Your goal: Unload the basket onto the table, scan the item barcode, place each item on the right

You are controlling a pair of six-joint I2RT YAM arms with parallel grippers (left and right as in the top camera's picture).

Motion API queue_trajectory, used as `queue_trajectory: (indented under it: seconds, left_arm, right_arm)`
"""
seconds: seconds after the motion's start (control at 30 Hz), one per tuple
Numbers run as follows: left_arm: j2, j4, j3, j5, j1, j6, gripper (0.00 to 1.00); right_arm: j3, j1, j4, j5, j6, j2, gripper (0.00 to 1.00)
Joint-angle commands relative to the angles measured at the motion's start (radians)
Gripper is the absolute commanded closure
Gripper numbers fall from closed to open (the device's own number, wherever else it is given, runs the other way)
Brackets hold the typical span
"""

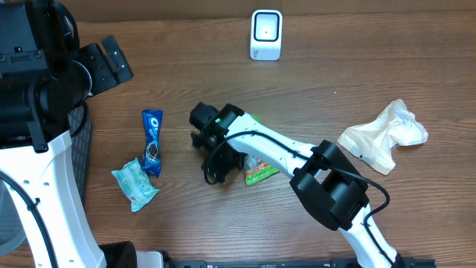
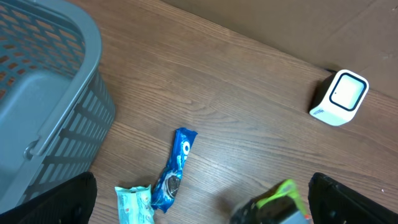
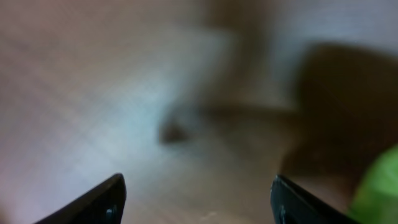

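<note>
The right gripper (image 3: 199, 208) is open over bare table (image 3: 124, 93), its fingers (image 3: 102, 202) well apart and nothing between them; that view is blurred, with a green edge at its right border. Seen from overhead, the green packet (image 1: 262, 173) lies at centre frame, partly under the right arm (image 1: 282, 149). The left gripper (image 2: 205, 208), at the overhead's upper left, is spread wide and empty, near the basket (image 2: 43, 93). A blue Oreo pack (image 1: 152, 141) and a teal packet (image 1: 134, 183) lie just beside each other left of centre; the scanner (image 1: 266, 34) stands at top centre, a crumpled bag (image 1: 383, 134) at right
</note>
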Motion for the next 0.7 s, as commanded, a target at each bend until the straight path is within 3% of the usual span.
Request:
queue_trajectory:
  seconds: [0.0,0.23,0.5,0.67]
  left_arm:
    - [0.008,0.004,0.002,-0.009,0.002,-0.014,0.0]
    - [0.008,0.004,0.002,-0.009,0.002,-0.014,0.0]
    - [0.008,0.004,0.002,-0.009,0.002,-0.014,0.0]
    - [0.008,0.004,0.002,-0.009,0.002,-0.014,0.01]
  right_arm:
    - [-0.006,-0.057,0.075,0.262,0.206,-0.023,0.24]
    - [-0.001,-0.207,0.173,0.261,0.37,-0.023,0.23]
    - [0.117,-0.364,0.13,-0.111,0.34,-0.074,0.2]
    - [0.228,-0.446,0.006,-0.148,0.283,-0.173,0.1]
